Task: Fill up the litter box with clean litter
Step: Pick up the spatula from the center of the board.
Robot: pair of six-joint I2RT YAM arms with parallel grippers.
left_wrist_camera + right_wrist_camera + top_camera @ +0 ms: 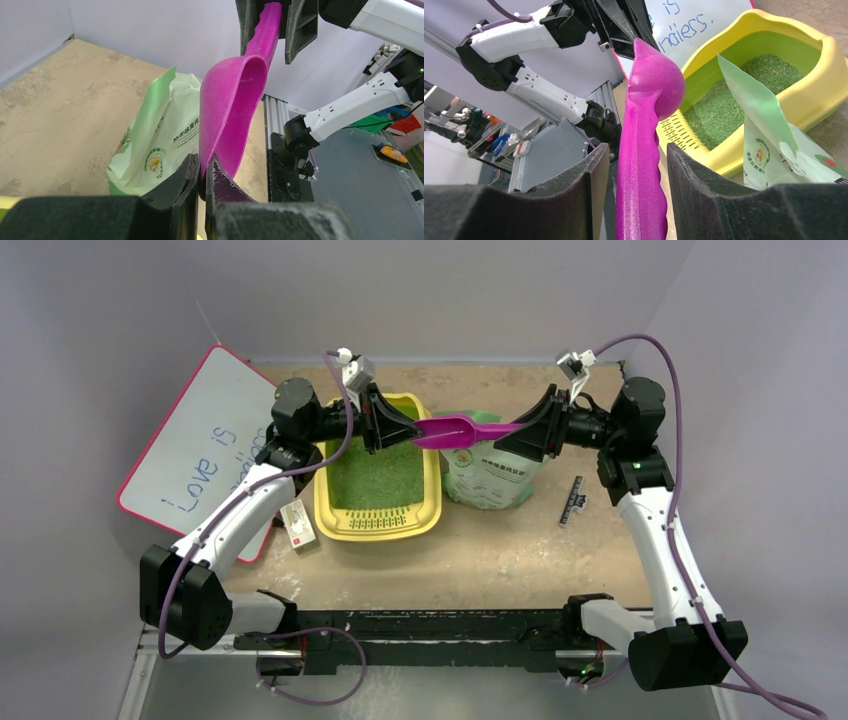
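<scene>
Litter point(375, 480) in box point(380, 525), bag point(490, 480) rightward

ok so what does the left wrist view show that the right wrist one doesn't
Only the left wrist view shows the hollow inside of the purple scoop, with no litter visible in it.

Only the right wrist view shows the litter box with clean litter in it, and the white board behind it.

Both show the scoop held up between the arms, the left gripper shut on its bowl lip, the right gripper open around its handle, and the pale green bag.
</scene>
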